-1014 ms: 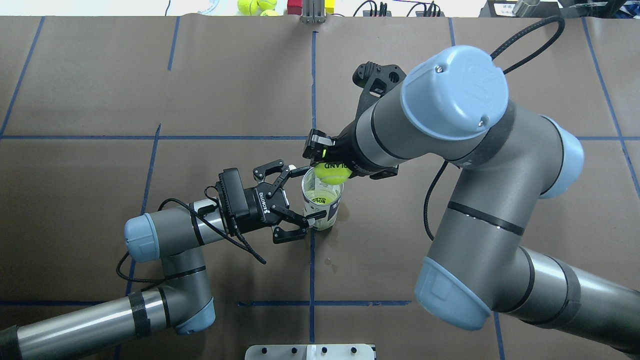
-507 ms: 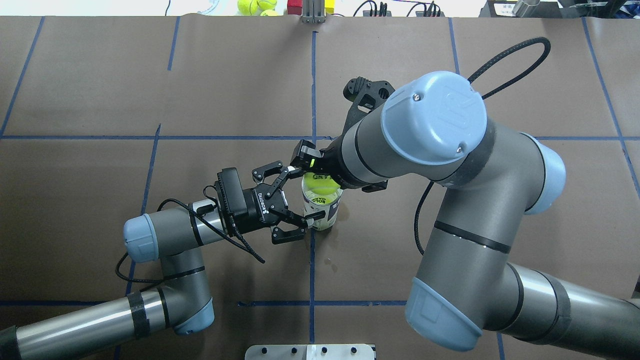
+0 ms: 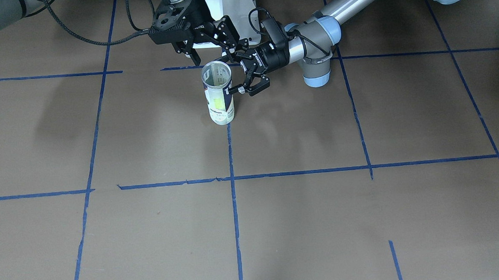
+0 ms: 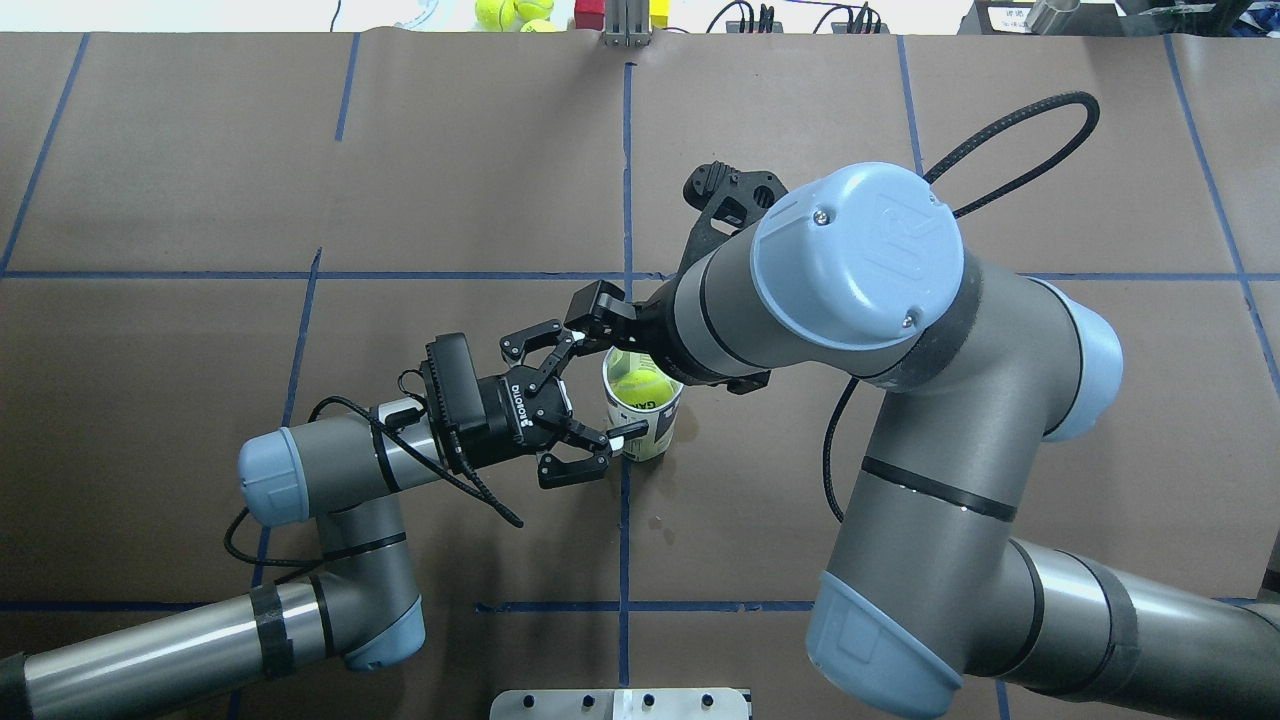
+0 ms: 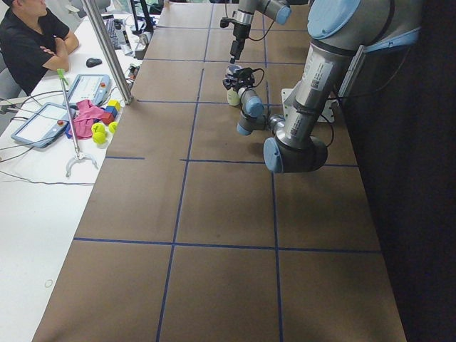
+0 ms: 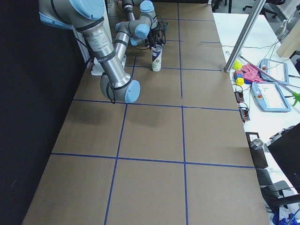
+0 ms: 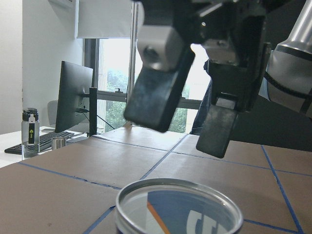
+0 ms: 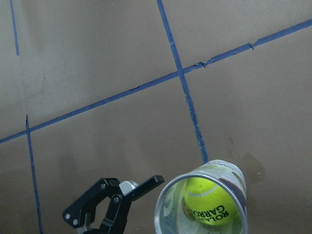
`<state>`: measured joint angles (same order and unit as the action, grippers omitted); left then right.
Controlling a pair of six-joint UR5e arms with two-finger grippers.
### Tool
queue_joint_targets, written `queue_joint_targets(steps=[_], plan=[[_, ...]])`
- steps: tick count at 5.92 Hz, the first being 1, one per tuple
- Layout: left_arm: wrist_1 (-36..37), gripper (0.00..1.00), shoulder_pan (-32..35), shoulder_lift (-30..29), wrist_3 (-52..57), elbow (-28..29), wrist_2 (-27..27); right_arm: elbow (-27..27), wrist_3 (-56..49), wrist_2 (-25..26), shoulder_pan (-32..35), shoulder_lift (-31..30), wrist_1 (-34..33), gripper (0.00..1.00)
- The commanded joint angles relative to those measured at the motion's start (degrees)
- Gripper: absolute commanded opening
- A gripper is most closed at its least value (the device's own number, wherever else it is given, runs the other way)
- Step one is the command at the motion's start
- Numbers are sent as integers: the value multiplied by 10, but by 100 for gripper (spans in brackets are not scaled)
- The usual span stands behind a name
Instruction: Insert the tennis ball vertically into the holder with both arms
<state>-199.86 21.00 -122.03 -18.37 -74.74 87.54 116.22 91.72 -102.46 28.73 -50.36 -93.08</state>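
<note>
The holder point(image 4: 650, 437), a clear can with a navy and white label, stands upright on the brown table; it also shows in the front view point(image 3: 220, 103). The tennis ball point(image 4: 640, 385) sits inside it, low in the can in the right wrist view point(image 8: 207, 202). My left gripper point(image 4: 612, 388) reaches in from the side with one finger on each side of the can and its jaws wide open. My right gripper point(image 7: 183, 131) hangs just above the can's mouth point(image 7: 178, 181), jaws apart and empty.
Spare tennis balls point(image 4: 505, 10) and coloured blocks point(image 4: 590, 12) lie beyond the table's far edge. The white pedestal point(image 3: 229, 4) stands behind the can. A person point(image 5: 28, 43) sits at the side desk. Blue tape lines cross the table.
My right gripper moved slightly sideways over the can's mouth and opened. The ball went from its fingers into the can. The left gripper and can barely moved.
</note>
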Motion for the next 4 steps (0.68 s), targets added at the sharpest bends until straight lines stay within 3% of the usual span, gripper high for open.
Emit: queue_joint_targets(steps=[1, 2, 4], plan=[[1, 100, 0, 49, -3, -54, 0, 8, -11, -40, 65, -6, 0, 100], [1, 100, 2, 64, -3, -68, 0, 9, -70, -97, 136, -30, 0, 100], [6, 100, 41, 86, -3, -69, 0, 25, -210, -126, 219, -137, 2, 100]])
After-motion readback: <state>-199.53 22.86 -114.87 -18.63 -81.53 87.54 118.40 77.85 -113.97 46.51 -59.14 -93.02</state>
